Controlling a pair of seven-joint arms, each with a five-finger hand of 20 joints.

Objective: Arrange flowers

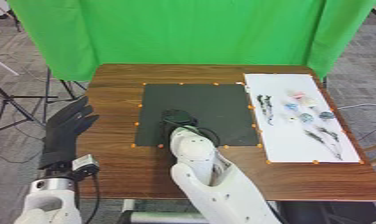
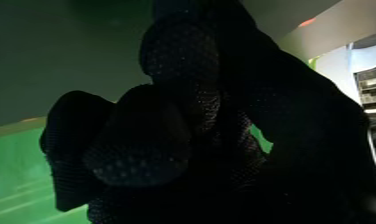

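Gloved right hand (image 1: 177, 118), fingers curled together, small pink and blue flowers (image 1: 307, 118), dark sprigs (image 1: 265, 106)

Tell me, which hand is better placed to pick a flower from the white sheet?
Probably the right hand: it is over the dark mat, nearer to the flowers, while the left hand is by the left edge of the table.

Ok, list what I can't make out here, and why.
- Head view: whether the right hand holds anything; its glove hides the palm.
- Head view: the black mat beneath that hand, covered by it.
- Head view: the kinds of flower heads; too small.
- Head view: the right arm's base, cut off by the bottom edge.
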